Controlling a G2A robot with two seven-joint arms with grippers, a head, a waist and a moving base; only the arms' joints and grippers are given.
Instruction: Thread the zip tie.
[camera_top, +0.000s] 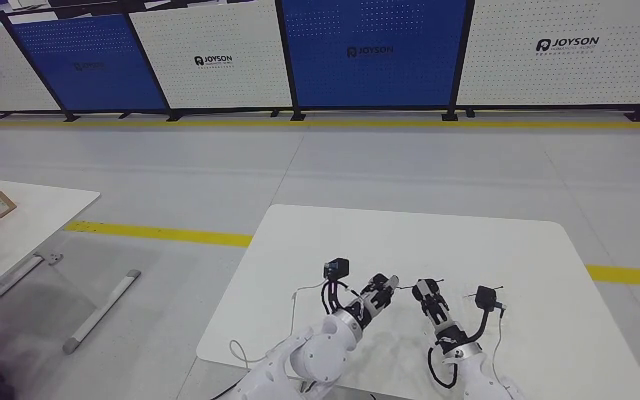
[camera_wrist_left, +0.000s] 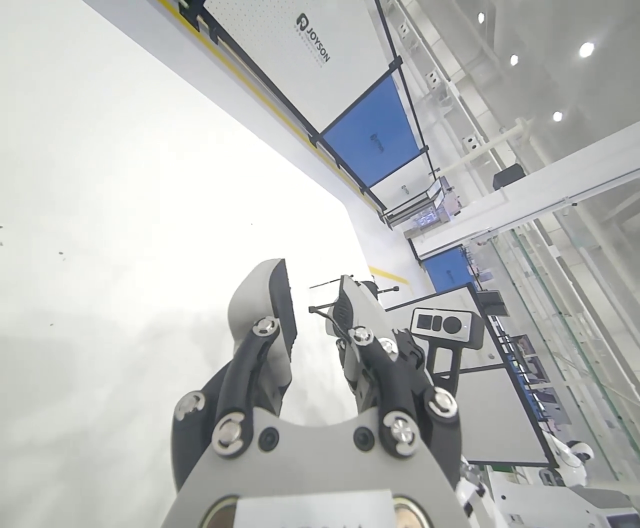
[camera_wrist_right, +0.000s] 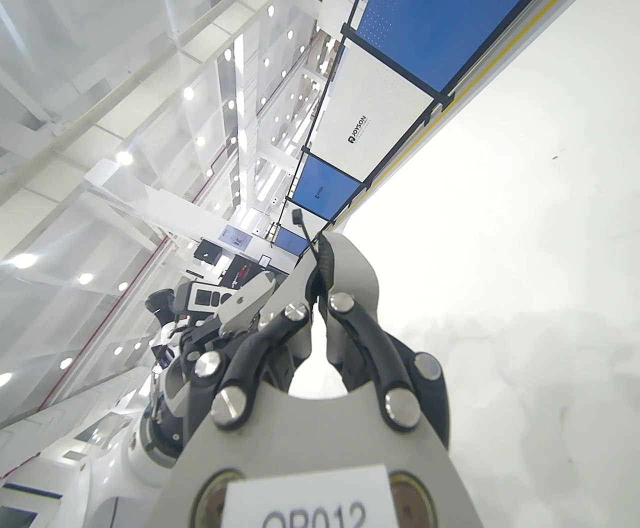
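Note:
My right gripper (camera_wrist_right: 322, 250) is shut on a thin black zip tie (camera_wrist_right: 305, 232); the tie's small square head sticks out past the fingertips. In the top view both grippers hang low over the near part of the white table (camera_top: 400, 240), close together and tips nearly facing. My left gripper (camera_wrist_left: 312, 300) is open, with an end of the zip tie between its fingers. Thin black lines of the zip tie (camera_wrist_left: 325, 283) cross between its fingertips. From above, the left gripper (camera_top: 382, 288) sits left of the right gripper (camera_top: 425, 290), a small gap apart.
The white table's surface runs far and to both sides of the grippers. A second white table (camera_top: 40, 215) stands off to the left across a floor gap. Blue and white partition panels (camera_top: 370, 50) line the back.

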